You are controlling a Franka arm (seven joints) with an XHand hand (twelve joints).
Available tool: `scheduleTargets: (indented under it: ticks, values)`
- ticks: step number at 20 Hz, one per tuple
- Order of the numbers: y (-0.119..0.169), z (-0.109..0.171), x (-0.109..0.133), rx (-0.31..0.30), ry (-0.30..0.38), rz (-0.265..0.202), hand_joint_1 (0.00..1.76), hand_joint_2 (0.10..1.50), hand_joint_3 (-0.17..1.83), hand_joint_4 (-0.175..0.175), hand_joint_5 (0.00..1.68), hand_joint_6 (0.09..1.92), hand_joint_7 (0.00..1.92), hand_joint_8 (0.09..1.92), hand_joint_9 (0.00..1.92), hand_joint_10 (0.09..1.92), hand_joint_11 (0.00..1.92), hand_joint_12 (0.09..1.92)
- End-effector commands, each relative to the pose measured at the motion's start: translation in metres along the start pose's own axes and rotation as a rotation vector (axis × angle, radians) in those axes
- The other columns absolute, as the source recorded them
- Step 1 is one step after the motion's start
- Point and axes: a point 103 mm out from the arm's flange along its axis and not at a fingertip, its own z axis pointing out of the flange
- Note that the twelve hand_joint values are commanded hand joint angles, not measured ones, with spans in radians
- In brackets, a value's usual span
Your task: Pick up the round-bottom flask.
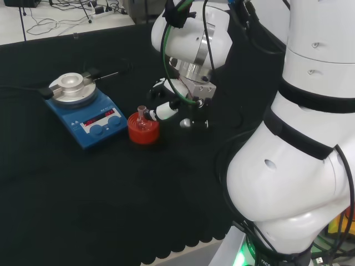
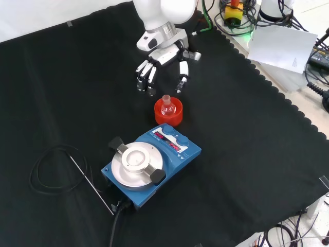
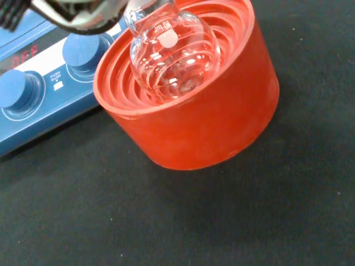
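The flask (image 2: 166, 106) sits upright in its red stand (image 2: 168, 114), neck toward 12 o'clock in the front view, just below the hand (image 2: 163, 60), fingers spread, holding nothing.

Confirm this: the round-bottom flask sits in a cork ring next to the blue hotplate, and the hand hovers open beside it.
Not quite. The round-bottom flask sits in a red ribbed stand, not a cork ring, as the wrist view shows plainly. The rest holds: it is next to the blue hotplate, and the hand hovers open beside it.
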Motion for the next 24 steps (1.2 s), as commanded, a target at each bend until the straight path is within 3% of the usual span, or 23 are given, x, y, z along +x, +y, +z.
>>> scheduleTargets:
  ticks: [1,12,24]
  values:
    - [0.011,0.007,0.005,-0.007,0.012,-0.004,0.83,0.61,0.56,-0.026,0.67,0.5,0.2,0.6,0.44,0.63,0.09,1.43]
    - [0.022,0.014,0.011,-0.014,0.016,-0.003,0.84,0.6,0.58,-0.03,0.65,0.6,0.22,0.6,0.44,0.63,0.1,1.43]
    - [0.024,0.016,0.006,-0.012,0.012,0.013,0.82,0.61,0.58,-0.049,0.77,0.69,0.24,0.61,0.47,0.64,0.14,1.42]
